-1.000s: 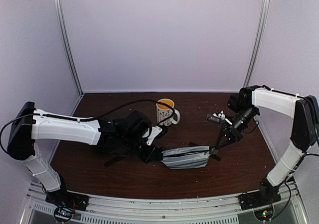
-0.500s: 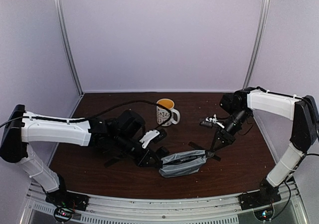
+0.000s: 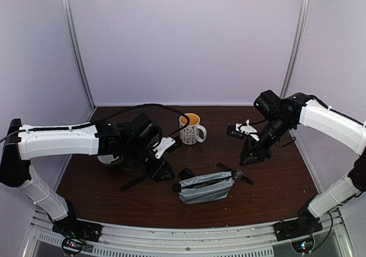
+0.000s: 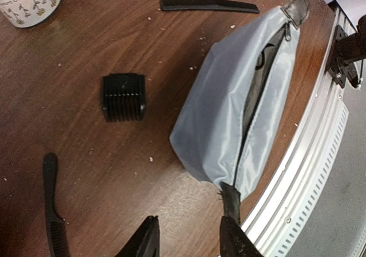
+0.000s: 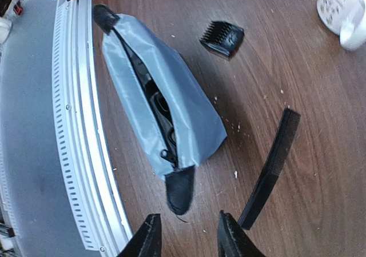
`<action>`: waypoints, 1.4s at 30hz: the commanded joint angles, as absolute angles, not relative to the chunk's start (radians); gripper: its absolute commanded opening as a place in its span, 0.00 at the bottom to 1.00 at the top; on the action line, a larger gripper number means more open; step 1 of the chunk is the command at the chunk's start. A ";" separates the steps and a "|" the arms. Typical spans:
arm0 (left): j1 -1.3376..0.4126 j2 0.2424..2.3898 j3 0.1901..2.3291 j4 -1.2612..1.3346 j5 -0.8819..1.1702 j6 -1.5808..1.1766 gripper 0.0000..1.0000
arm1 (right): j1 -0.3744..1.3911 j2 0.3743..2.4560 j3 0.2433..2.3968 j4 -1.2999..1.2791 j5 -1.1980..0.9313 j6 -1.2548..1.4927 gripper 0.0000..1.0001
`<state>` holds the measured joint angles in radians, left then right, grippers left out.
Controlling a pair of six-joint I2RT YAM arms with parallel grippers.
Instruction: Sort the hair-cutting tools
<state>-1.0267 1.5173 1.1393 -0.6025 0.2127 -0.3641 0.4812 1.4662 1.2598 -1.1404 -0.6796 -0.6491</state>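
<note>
The grey zip pouch (image 3: 206, 187) lies flat on the table with its zip open. It also shows in the left wrist view (image 4: 223, 114) and in the right wrist view (image 5: 166, 105). Dark items show inside the pouch, but I cannot tell what they all are. A small black block (image 3: 184, 173) (image 4: 123, 96) (image 5: 223, 38) lies just behind it. One thin black comb (image 3: 134, 183) (image 4: 54, 211) lies left of the pouch, and another comb (image 3: 234, 174) (image 5: 269, 171) (image 4: 209, 4) lies at its right end. My left gripper (image 3: 164, 173) (image 4: 189, 237) is open and empty, just off the pouch's left tab. My right gripper (image 3: 249, 156) (image 5: 186, 234) is open and empty above the right tab. What look like scissor handles show inside the pouch.
A patterned mug (image 3: 191, 128) (image 4: 28, 3) (image 5: 343, 11) stands at the back middle. A white bowl (image 3: 106, 159) is mostly hidden under my left arm. The slotted metal rail (image 3: 189, 234) runs along the table's near edge, close to the pouch.
Both grippers have come off the pouch's ends and drawn back, the left to the left and the right up and back. The pouch has shifted left and nearer.
</note>
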 commanded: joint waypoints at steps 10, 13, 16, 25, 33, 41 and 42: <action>-0.873 1.614 1.255 -0.565 0.191 -0.349 0.41 | 0.863 1.545 1.260 -0.989 -0.419 -0.676 0.34; -0.830 1.616 1.268 -0.644 0.104 -0.342 0.47 | 0.881 1.603 1.306 -0.992 -0.419 -0.664 0.33; -0.823 1.623 1.262 -0.731 -0.034 -0.312 0.49 | 0.880 1.612 1.329 -1.008 -0.439 -0.665 0.32; -0.809 1.716 1.204 -0.792 -0.041 -0.239 0.52 | 0.840 1.554 1.288 -1.000 -0.444 -0.677 0.33; -0.770 1.794 1.190 -0.771 -0.005 -0.231 0.53 | 0.834 1.538 1.291 -1.028 -0.485 -0.691 0.34; -0.722 1.801 1.126 -0.742 0.042 -0.250 0.51 | 0.840 1.545 1.321 -1.042 -0.471 -0.682 0.35; -0.718 1.800 1.118 -0.739 0.043 -0.254 0.52 | 0.841 1.547 1.327 -1.045 -0.471 -0.683 0.35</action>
<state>-0.7437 1.7977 1.1561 -0.7643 0.0082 -0.2455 0.8394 1.5623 1.2900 -1.0225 -0.4679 -0.6811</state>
